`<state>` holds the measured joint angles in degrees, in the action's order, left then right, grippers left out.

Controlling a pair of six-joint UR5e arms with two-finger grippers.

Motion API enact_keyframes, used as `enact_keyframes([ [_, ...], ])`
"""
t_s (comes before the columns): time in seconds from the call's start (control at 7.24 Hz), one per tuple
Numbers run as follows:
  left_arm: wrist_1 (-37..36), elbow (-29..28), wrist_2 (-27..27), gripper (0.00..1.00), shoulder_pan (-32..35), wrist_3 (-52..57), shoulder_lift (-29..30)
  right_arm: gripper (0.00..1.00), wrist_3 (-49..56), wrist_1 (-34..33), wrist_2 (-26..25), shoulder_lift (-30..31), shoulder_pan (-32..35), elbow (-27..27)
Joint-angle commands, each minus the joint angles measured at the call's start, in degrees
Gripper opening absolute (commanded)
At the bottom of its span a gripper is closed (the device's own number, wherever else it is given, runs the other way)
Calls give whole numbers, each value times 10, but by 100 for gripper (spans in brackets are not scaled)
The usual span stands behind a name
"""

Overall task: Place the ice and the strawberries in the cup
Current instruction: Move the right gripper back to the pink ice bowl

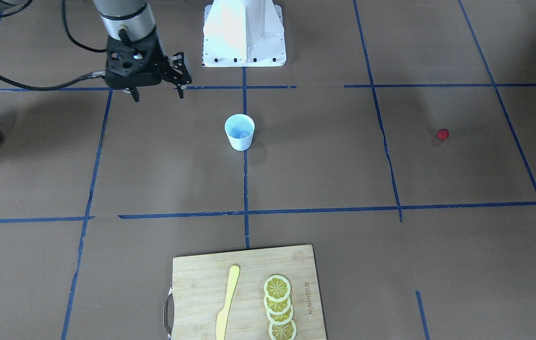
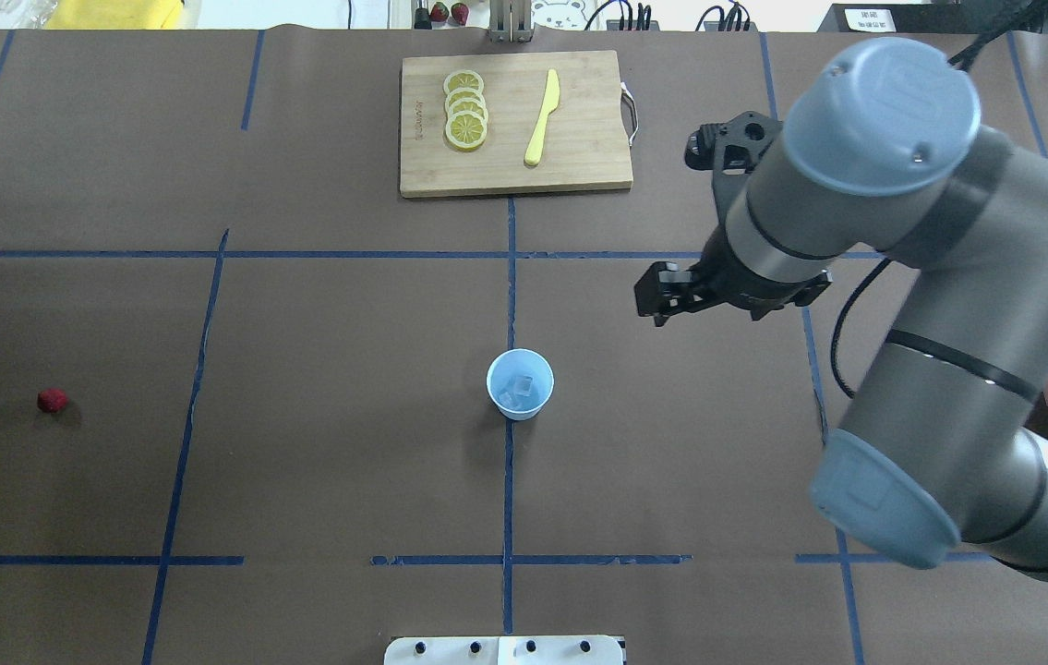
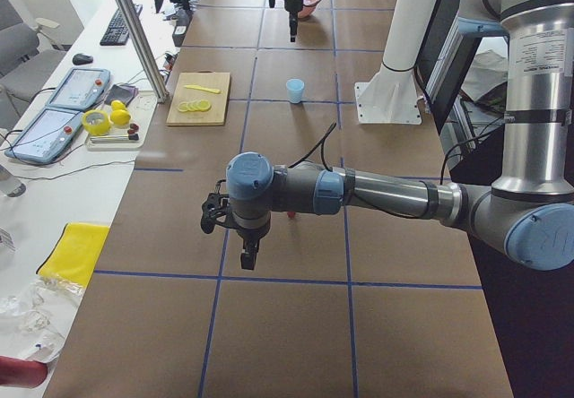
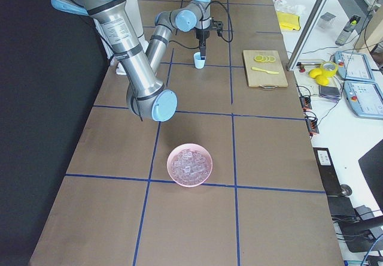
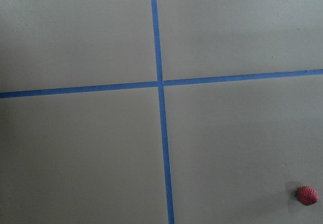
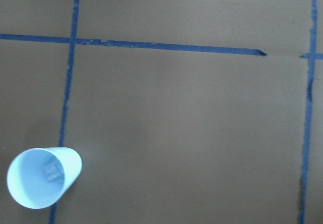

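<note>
**Cup (image 1: pixel 239 132) noted upright at mid-table on a blue tape line; right end effector (image 1: pixel 158 96) held raised off to the cup's right, clear of it.**

The cup is recorded as pale blue, tapered and handleless, with ice (image 2: pixel 518 388) (one or two clear chunks) seen at its bottom. More ice is heaped in the pink bowl (image 4: pixel 170 165) at the table's right end. The strawberry (image 2: pixel 52 400), small and red, is found alone on the table (image 2: pixel 320 462) well to the cup's left, and is caught at the lower right corner of the left wrist view. The right end effector's fingers are seen spread apart and pointed down, with nothing between them. The left end effector (image 3: pixel 248 260) is hung low from a long outstretched arm, pointed down. Whether it is apart or together cannot be told.
</note>
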<state>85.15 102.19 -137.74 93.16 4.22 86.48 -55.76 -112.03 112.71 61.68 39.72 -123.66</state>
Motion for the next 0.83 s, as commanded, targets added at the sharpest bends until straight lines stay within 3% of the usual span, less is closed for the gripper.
enact_keyframes([
  [0.0, -1, 8, 0, 100, 0, -1, -1, 100, 145, 5, 0, 134, 65, -61],
  [0.14, 0, 10, 0, 100, 0, -15, -1, 100, 215, 28, 7, 192, 107, -67],
  [0.41, 0, 12, -1, 100, 0, -15, -1, 100, 327, 162, 76, 335, 202, -51],
  [0.69, 0, 12, -1, 100, 0, -16, 0, 99, 480, 232, 138, 403, 310, 23],
])
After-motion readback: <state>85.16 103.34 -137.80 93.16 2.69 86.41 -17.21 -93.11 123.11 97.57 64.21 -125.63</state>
